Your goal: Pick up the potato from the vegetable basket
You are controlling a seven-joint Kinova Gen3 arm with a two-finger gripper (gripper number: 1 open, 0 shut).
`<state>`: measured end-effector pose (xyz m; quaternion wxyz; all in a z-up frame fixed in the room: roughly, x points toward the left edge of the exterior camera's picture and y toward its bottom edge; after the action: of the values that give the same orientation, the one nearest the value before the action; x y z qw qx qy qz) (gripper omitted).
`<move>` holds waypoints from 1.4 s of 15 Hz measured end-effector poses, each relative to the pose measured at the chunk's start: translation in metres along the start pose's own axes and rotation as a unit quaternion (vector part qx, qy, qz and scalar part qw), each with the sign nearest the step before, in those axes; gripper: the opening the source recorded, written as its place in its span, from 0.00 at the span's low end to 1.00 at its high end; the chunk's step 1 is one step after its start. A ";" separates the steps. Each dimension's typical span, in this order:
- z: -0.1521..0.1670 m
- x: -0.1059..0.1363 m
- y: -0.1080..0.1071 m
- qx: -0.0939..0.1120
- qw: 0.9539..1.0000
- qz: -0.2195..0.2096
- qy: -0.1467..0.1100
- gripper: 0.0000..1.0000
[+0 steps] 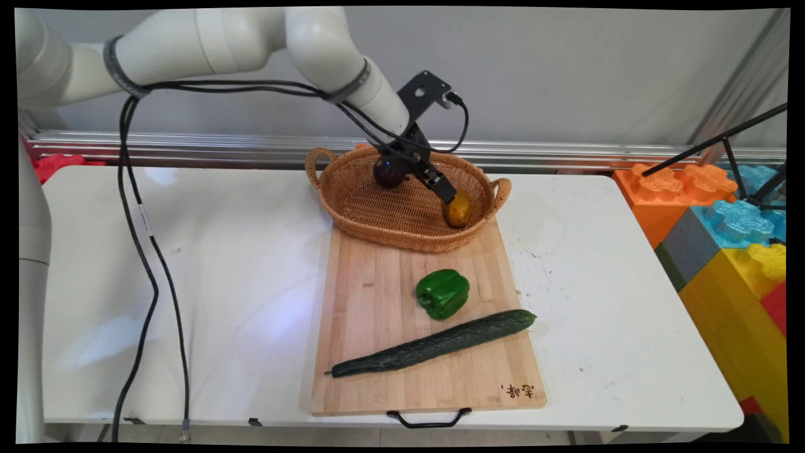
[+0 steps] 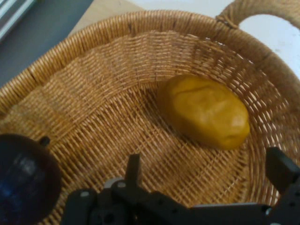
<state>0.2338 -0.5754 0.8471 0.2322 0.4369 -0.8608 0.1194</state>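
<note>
Because the gripper hangs inside the basket, jaws wide and empty, it sits just short of the potato, beside the dark fruit.

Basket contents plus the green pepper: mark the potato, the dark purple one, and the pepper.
potato (image 2: 204, 111), hand view, middle of its upper side.
dark purple vegetable (image 2: 26, 180), hand view, its rounded body at lower left.
green bell pepper (image 1: 443, 293), main view, centre of its top, on the cutting board.
</note>
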 end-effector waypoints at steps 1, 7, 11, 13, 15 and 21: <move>0.008 0.000 0.001 -0.001 1.000 -0.019 0.000 1.00; 0.041 0.004 0.005 -0.015 0.995 -0.100 0.003 1.00; 0.059 0.007 0.007 -0.021 0.990 -0.141 0.008 1.00; 0.066 0.008 0.007 -0.022 0.987 -0.156 0.011 1.00; 0.070 0.008 0.006 -0.021 0.986 -0.164 0.013 1.00; 0.075 0.006 0.003 -0.010 0.985 -0.172 0.011 1.00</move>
<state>0.2066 -0.6082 0.7854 0.2631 0.5748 -0.7713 0.0736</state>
